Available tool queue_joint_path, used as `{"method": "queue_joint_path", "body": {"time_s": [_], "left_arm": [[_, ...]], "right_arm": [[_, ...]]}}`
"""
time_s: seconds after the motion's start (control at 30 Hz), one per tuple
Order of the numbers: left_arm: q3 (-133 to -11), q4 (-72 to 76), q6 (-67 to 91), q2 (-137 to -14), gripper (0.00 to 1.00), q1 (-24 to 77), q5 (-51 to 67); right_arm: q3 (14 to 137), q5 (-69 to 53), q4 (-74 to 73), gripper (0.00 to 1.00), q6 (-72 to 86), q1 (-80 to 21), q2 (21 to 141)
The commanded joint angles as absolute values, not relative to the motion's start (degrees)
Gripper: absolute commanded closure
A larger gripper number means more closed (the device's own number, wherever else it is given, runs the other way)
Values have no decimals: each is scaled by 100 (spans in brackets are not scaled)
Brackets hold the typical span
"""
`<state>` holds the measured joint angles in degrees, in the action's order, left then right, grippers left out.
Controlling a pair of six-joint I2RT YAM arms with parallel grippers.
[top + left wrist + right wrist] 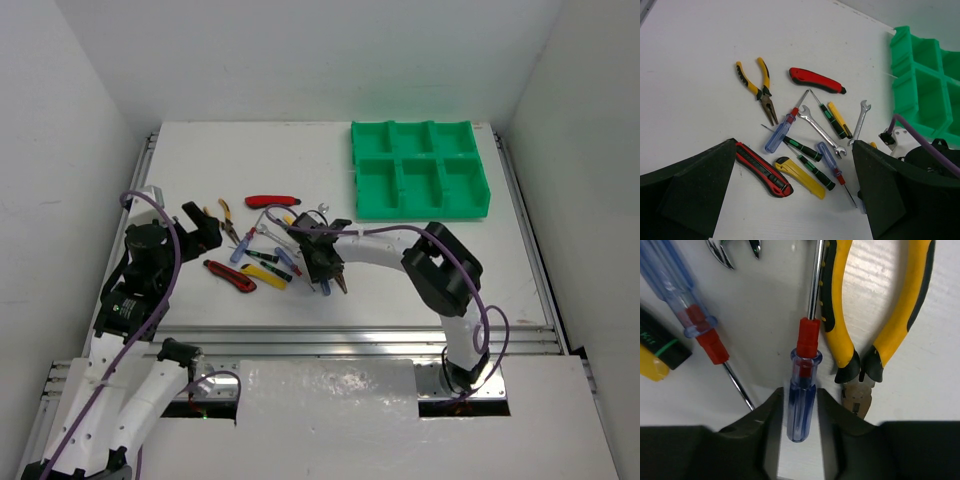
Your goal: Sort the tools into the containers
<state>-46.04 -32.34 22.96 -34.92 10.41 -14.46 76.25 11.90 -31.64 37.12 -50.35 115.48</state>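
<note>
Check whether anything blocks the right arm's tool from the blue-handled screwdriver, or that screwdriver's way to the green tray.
Nothing visible does. The blue-handled screwdriver has its handle between the fingers of the right tool. The yellow pliers lie close beside it, not between. From above, only bare table shows towards the green tray.

We saw the tray (420, 170) at the far right of the counter (200, 160). Every tool lay on the counter, left of the tray and nearer our side. The pliers (760, 87) lay far from the tray, a utility knife (816, 80) between them and it. One wrench (820, 131) and another wrench (860, 120) lay closer still to the tray. A screwdriver (802, 390) lay between the fingers (755, 440) of the right claw (333, 285), a second pair of pliers (880, 315) just beside it.
</note>
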Motion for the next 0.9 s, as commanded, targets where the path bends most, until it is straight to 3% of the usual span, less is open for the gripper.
{"method": "queue_joint_path", "body": {"time_s": [0.0,0.13,0.17,0.2,0.5,0.73,0.87], "left_arm": [[-4623,-2944,2241,-3445,0,984,-1371],[-4614,-2944,2232,-3445,0,984,-1362],[-4614,-2944,2232,-3454,0,984,-1354],[-4614,-2953,2232,-3454,0,984,-1354],[-4623,-2944,2232,-3445,0,993,-1354],[-4632,-2918,2197,-3472,0,984,-1153],[-4597,-2848,2153,-3410,0,984,-1116]], "right_arm": [[7471,1143,-2962,68,3902,-5027,11531],[7322,1178,-2909,80,3920,-5062,11488],[7313,1178,-2918,91,3920,-5071,11435],[7295,1195,-2909,95,3911,-5089,11261],[7163,1502,-3040,96,3578,-5001,9652],[7330,1275,-2683,96,2727,-3510,9062],[7810,1160,-2083,96,1857,-2779,9570]]}}
